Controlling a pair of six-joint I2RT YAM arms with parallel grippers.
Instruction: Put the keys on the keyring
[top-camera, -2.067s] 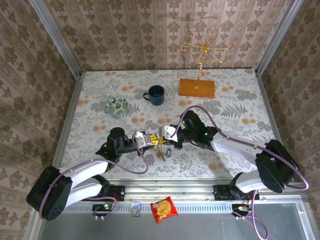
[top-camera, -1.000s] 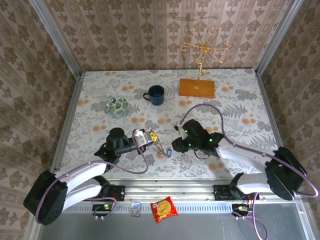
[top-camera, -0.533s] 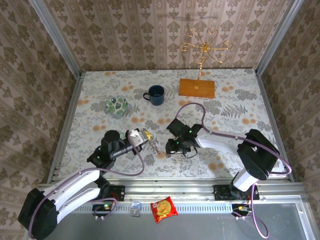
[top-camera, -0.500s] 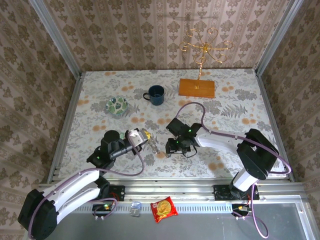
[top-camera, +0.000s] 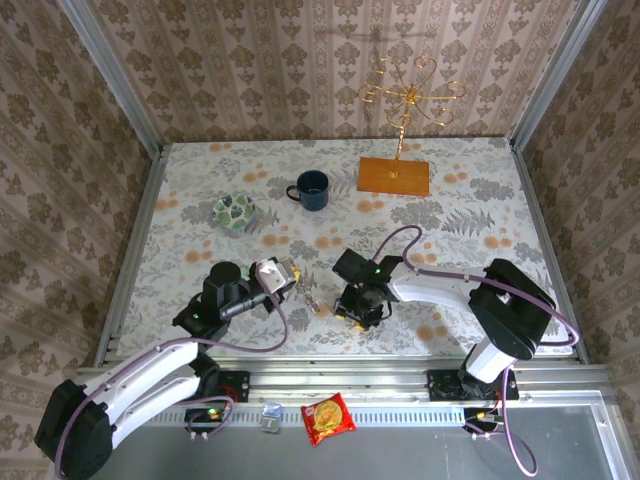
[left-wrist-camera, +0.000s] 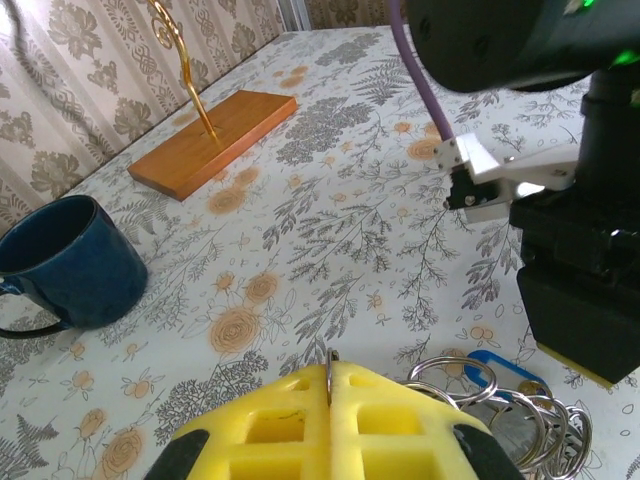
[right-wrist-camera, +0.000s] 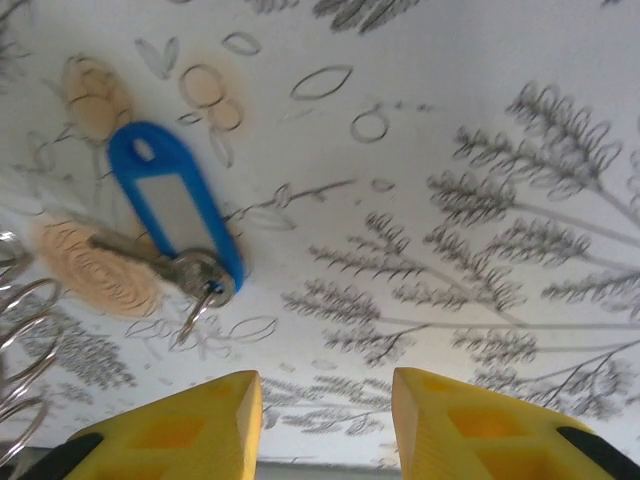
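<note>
My right fingers (right-wrist-camera: 190, 420) have spread wider than a second ago and now stand apart over the blue key (right-wrist-camera: 175, 205), which lies flat on the bench (right-wrist-camera: 480, 150) at the upper left of that wrist view. My left fingers (left-wrist-camera: 400, 425) stay clamped on the keyring (left-wrist-camera: 520, 420) (only a thin edge shows between them), its coils at lower right.

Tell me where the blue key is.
In the right wrist view the blue key lies on the table, left of centre, beside the keyring.

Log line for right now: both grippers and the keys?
left gripper: shut on keyring | right gripper: open by blue key, not touching | blue key: flat on table beside keyring
</note>
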